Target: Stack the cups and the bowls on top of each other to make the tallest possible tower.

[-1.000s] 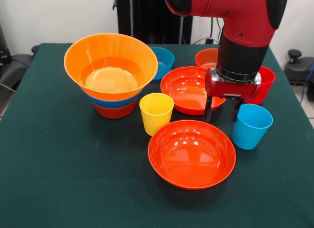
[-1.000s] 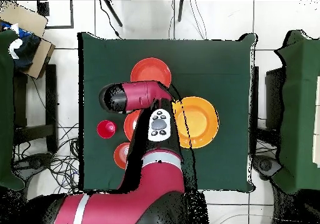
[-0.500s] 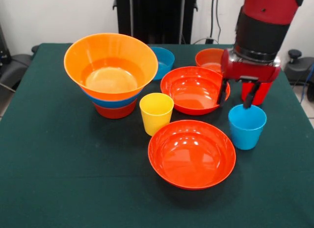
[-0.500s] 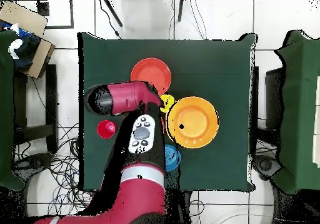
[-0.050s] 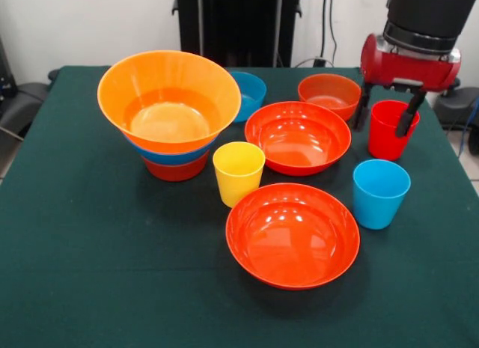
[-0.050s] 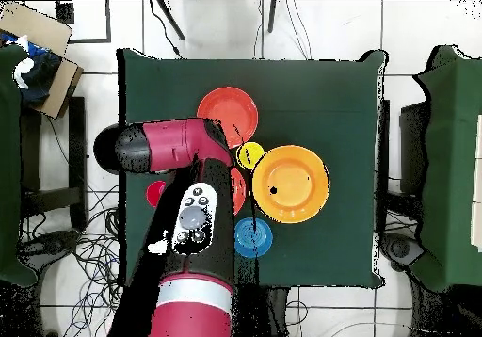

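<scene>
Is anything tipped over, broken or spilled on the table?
No, nothing stands out. The yellow cup, light blue cup and red cup all stand upright and the loose bowls sit mouth up. The tower is neatly nested. The open claw hangs high above the light blue cup.

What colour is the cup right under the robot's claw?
Light blue: the cup stands below the open gripper fingers.

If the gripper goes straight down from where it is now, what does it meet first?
Most likely the light blue cup: the open gripper hangs above it, though depth is unclear.
</scene>
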`<state>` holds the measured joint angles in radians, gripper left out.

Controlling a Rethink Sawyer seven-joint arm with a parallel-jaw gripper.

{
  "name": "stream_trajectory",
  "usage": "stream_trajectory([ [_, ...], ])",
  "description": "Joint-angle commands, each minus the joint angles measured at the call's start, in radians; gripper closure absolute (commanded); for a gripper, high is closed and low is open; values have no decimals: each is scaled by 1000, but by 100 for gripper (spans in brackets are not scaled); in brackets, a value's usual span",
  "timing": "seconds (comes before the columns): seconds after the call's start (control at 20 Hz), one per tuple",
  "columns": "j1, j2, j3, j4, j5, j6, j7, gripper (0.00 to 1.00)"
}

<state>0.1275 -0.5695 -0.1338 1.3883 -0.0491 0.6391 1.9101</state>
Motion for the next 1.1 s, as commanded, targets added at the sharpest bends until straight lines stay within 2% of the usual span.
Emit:
stream_trajectory([
  [0.05,5,13,23,-1,21,113,145,0],
  [0.3,-14,81,51,20,35,0,148,0],
  [0.5,-18,114,63,20,47,-47,153,0],
  [0.9,-9,121,60,5,60,-41,150,0],
  [1.1,9,91,48,6,73,6,165,0],
])
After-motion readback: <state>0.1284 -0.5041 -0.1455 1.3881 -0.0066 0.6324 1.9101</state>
